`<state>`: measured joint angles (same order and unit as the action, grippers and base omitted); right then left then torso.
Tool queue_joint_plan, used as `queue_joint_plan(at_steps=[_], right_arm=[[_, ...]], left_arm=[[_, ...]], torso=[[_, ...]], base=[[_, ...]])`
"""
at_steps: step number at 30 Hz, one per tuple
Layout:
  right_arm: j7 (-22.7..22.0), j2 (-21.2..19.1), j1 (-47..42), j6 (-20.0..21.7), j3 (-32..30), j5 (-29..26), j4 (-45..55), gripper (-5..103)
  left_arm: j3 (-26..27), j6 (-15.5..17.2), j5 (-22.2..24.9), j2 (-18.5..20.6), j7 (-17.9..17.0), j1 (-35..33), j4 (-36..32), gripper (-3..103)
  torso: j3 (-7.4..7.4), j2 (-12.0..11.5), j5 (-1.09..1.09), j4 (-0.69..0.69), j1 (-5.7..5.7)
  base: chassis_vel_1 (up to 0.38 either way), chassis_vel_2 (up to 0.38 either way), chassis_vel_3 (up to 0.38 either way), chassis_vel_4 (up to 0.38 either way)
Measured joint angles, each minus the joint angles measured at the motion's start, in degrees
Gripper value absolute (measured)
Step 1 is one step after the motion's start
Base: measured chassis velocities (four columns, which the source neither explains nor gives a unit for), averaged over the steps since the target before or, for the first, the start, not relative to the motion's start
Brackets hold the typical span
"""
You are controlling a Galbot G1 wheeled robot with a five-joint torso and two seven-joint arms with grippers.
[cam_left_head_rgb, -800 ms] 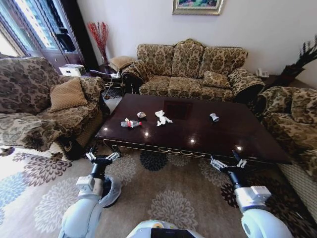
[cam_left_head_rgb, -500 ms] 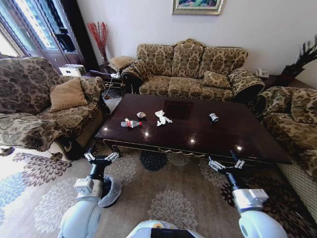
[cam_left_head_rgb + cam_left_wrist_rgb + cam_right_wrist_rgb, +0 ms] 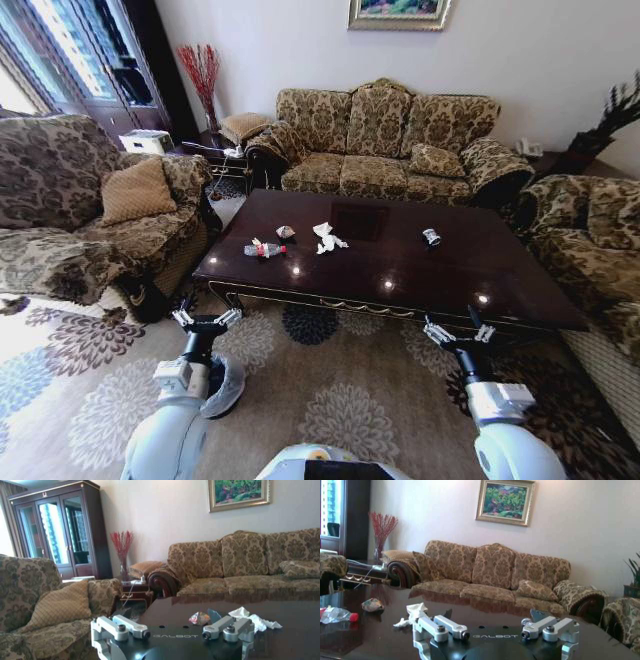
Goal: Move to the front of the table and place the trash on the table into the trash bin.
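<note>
With both grippers, left [image 3: 205,321] and right [image 3: 459,333], spread wide and empty just short of the table [image 3: 520,290], I'd square up centrally so the bottle [image 3: 264,249], tissue [image 3: 326,237] and 2 scraps come within reach.

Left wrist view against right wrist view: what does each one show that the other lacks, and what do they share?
Left wrist view alone: the armchair cushion and the open left gripper.

Right wrist view alone: the crushed bottle with red cap, the sofa's far armrest, a plant at the edge, and the open right gripper.

Both: the dark glass-door cabinet, the dark table, the crumpled white tissue, the small crumpled wrapper, the patterned sofa, the framed painting and the red branches.
</note>
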<state>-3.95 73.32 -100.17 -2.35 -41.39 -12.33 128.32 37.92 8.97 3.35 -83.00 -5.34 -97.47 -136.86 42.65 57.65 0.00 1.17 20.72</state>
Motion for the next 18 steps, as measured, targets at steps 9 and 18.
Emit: queue_joint_plan(at_steps=[9,18], right_arm=[[1.49,0.30,0.35,0.34,-0.15,1.48,0.17,100],[1.69,0.36,0.80,0.31,0.12,2.19,-0.53,100]], left_arm=[[-0.10,0.16,0.29,0.29,0.26,0.38,1.00,100],[-0.46,0.27,0.67,0.58,0.63,1.30,2.08,100]], torso=[[0.00,0.00,0.00,0.00,0.00],[0.00,0.00,0.01,0.00,0.00]], base=[[0.000,0.000,0.000,0.000],[0.042,0.037,-0.049,-0.039]])
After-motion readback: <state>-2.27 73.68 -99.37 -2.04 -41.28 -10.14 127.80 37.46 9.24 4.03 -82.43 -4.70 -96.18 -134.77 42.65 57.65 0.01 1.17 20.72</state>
